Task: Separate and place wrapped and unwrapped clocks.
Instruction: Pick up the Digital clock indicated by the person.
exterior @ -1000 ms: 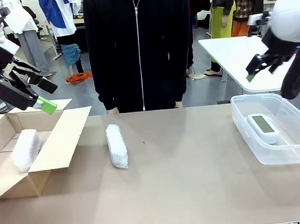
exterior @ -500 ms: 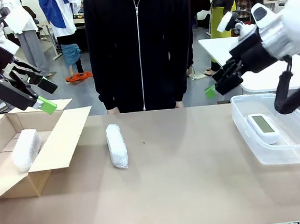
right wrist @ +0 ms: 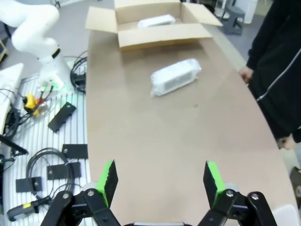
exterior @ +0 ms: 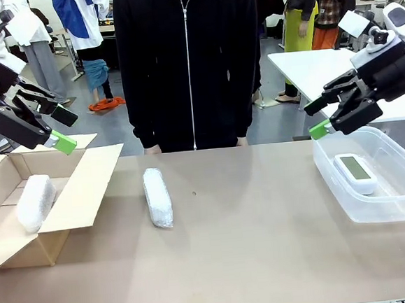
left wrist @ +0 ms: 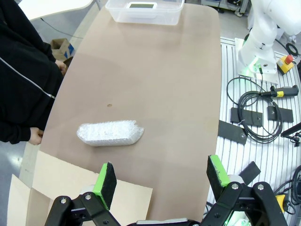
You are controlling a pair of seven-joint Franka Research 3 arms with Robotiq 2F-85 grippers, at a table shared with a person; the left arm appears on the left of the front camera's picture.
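Brown table (exterior: 267,259). Mid-table, left of centre: one wrapped clock (exterior: 157,197), lying lengthwise, apart from everything else.

Left edge: open cardboard box (exterior: 86,185), with a second wrapped clock (exterior: 36,202) lying inside it.

Right edge: clear plastic tub (exterior: 327,170) holding the unwrapped clock (exterior: 354,170), display up.

Left gripper (exterior: 64,129) hangs above the box's far flap, jaws spread wide, empty. Right gripper (exterior: 316,119) hovers by the tub's far left corner, jaws apart, nothing between them.

Person (exterior: 188,61) in a black zipped jacket stands at the far edge.
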